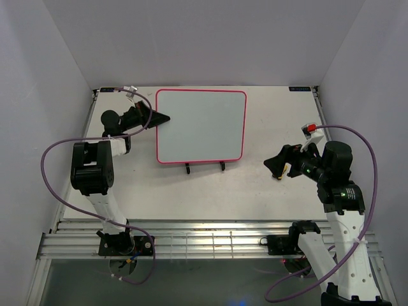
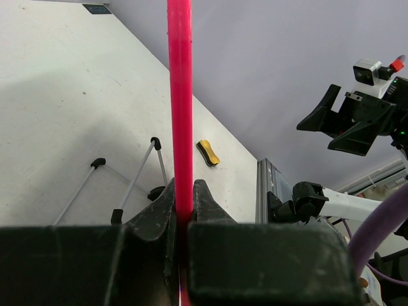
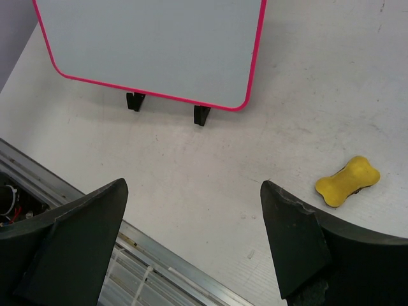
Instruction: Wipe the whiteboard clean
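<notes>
Fingers [image 2: 156,207] of the left gripper [image 2: 183,191] are pinched shut on the pink-red frame at the left edge of the whiteboard [image 2: 180,95]. The wrist view shows that frame running straight up from between the two black tips. From overhead, the left gripper [image 1: 164,116] meets the whiteboard [image 1: 201,125] about halfway up its left side.

The whiteboard sits toward the far middle of the table [image 1: 268,115], its face plain white and turned up toward the overhead camera. Along its lower edge, two black feet of the silver metal stand [image 1: 187,168] poke out from under the frame. The same feet show in the right wrist view below the whiteboard [image 3: 153,44], and the stand's thin legs [image 2: 137,185] show on the left of the frame in the left wrist view.

To the right of the whiteboard and nearer the arms than its lower right corner, a yellow eraser [image 3: 347,182] lies flat on the table, well apart from the board.

Further right of the whiteboard, the right gripper [image 1: 274,167] hovers above the table, pointing back toward the board. Its jaws are spread wide with nothing between them, and the eraser lies just beside its right finger in the wrist view.
</notes>
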Action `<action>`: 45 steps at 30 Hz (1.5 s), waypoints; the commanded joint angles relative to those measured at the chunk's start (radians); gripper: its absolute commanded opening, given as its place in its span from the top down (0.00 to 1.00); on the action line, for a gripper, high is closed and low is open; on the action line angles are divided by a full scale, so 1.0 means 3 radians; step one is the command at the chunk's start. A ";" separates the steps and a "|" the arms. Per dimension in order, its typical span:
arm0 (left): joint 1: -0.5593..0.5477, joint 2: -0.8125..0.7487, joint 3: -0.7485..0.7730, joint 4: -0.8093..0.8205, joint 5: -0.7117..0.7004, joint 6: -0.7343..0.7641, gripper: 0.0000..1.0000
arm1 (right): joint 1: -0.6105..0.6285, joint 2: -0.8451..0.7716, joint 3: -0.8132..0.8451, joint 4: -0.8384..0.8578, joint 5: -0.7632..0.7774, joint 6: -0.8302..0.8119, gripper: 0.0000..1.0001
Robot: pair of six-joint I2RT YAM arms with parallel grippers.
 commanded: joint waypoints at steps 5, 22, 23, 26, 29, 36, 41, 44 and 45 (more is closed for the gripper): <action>0.0060 0.0100 0.0322 0.1257 -0.0157 -0.0068 1.00 | -0.0004 -0.0031 0.0234 0.0109 -0.0089 -0.0043 0.10; 0.0101 0.0346 0.0307 0.1282 0.0104 0.0453 1.00 | -0.0004 -0.0047 0.0250 0.0088 -0.0124 -0.0068 0.10; 0.0106 0.0346 0.0292 0.1287 0.0084 0.0565 1.00 | -0.0004 -0.0052 0.0245 0.0088 -0.0130 -0.0068 0.10; 0.0106 0.0412 0.0302 0.1282 0.0078 0.0673 1.00 | -0.0004 -0.0052 0.0250 0.0088 -0.0150 -0.0074 0.10; 0.0117 0.0479 0.0307 0.1298 0.0094 0.0755 1.00 | -0.0004 -0.0067 0.0265 0.0058 -0.0140 -0.0094 0.10; 0.0183 0.0387 -0.0020 0.1308 0.0007 0.0924 1.00 | -0.0004 -0.0072 0.0276 0.0042 -0.0145 -0.0099 0.10; 0.0249 0.0376 -0.0275 0.1308 -0.0034 0.1001 1.00 | -0.0004 -0.0082 0.0270 0.0063 -0.0196 -0.0084 0.10; 0.0301 0.0402 -0.0327 0.1308 -0.0014 0.1001 1.00 | -0.0004 -0.0118 0.0255 0.0057 -0.0186 -0.0094 0.10; 0.0306 0.0402 -0.0342 0.1308 -0.0014 0.1001 1.00 | -0.0004 -0.0123 0.0250 0.0052 -0.0181 -0.0099 0.10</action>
